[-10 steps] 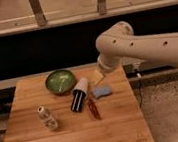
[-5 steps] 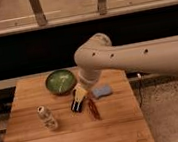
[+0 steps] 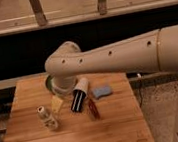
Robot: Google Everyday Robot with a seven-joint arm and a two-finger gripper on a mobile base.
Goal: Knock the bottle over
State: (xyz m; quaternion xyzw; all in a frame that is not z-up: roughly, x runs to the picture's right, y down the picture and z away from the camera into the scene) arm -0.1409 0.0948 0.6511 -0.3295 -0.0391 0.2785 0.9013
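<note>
The bottle (image 3: pixel 48 117) is small and whitish-cream with a rounded pale cap. It stands upright on the left part of the wooden table (image 3: pixel 88 136). My gripper (image 3: pixel 57 105) hangs at the end of the big cream arm (image 3: pixel 115 56), to the right of the bottle and well above its cap. They do not touch. The arm reaches in from the right across the table's back.
A black cylinder with a cream end (image 3: pixel 79 96) lies in the middle of the table. A red object (image 3: pixel 93 108) lies beside it and a blue sponge (image 3: pixel 102 91) to its right. The green bowl (image 3: pixel 48 85) is mostly hidden behind the arm. A dark ledge runs behind the table.
The arm has swung left across the table, and my gripper has come across from near the blue sponge toward the bottle. The bottle still stands.
</note>
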